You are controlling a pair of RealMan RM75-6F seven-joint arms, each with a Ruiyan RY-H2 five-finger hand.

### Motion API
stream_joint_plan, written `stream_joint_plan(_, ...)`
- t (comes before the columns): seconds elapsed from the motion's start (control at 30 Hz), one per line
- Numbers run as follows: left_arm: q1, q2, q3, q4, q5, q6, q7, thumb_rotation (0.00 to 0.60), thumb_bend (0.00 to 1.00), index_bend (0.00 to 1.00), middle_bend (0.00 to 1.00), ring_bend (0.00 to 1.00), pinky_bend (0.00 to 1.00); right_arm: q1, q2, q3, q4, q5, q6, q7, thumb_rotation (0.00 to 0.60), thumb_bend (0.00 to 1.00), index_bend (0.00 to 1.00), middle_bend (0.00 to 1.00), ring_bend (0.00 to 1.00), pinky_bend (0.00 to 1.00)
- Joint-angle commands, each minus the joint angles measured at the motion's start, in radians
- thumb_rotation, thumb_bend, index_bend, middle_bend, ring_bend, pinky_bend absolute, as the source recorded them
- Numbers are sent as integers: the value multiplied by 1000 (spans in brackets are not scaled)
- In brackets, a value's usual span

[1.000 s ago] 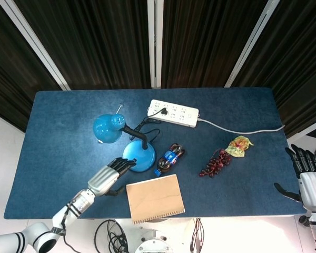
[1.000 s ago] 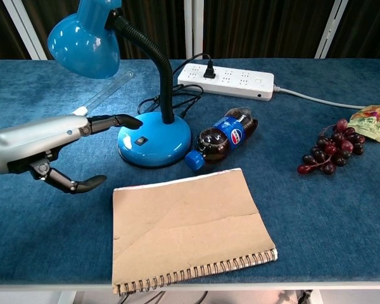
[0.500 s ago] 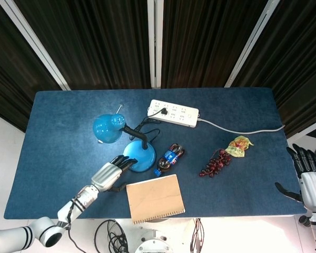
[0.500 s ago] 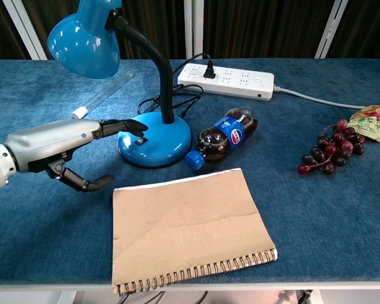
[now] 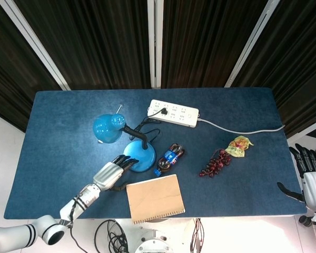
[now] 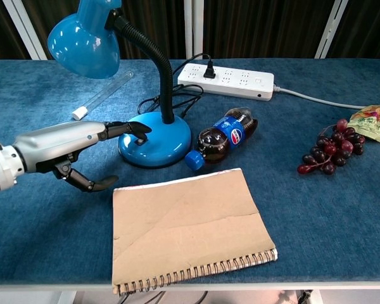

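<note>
A: Even, bright overhead light is recorded in both views; the blue table [image 5: 58, 137] is uniformly lit, with no dim corner.

B: Shadows are noted as soft and short, one seen under the left hand [image 6: 63, 149] and one beside the notebook [image 6: 187, 228]. A glossy highlight is observed on the lamp shade [image 6: 82, 44].

A: The floor strip at the bottom of the head view is overexposed. The curtains behind are rendered nearly black.

B: Focus is sharp throughout; no motion blur is detected. Slight wide-angle bending is seen at the head view's edges.

Bare table [image 5: 58, 142] fills the frame's left. At centre, lamp [image 6: 153, 140], bottle [image 6: 221, 137] and notebook [image 6: 187, 225] crowd together. Open cloth lies lower right.
</note>
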Motion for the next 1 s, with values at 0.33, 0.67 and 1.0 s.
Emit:
stream_joint_plan(0.33,-15,-15,1,21,-27,-18,14,600,437,32,87,0,0,-2,1,2,9,2,2,15,600,97,0,0,0,0)
stream_joint_plan(0.67,-21,-22,4,40,-34,-16,1,600,437,33,88,0,0,-3,-2,0,13,0,0,12,600,97,0,0,0,0)
stream_joint_plan(1.0,-18,3,-1,14,-10,41,-17,600,438,34,87,0,0,-5,-2,3,10,3,3,8,600,96,0,0,0,0)
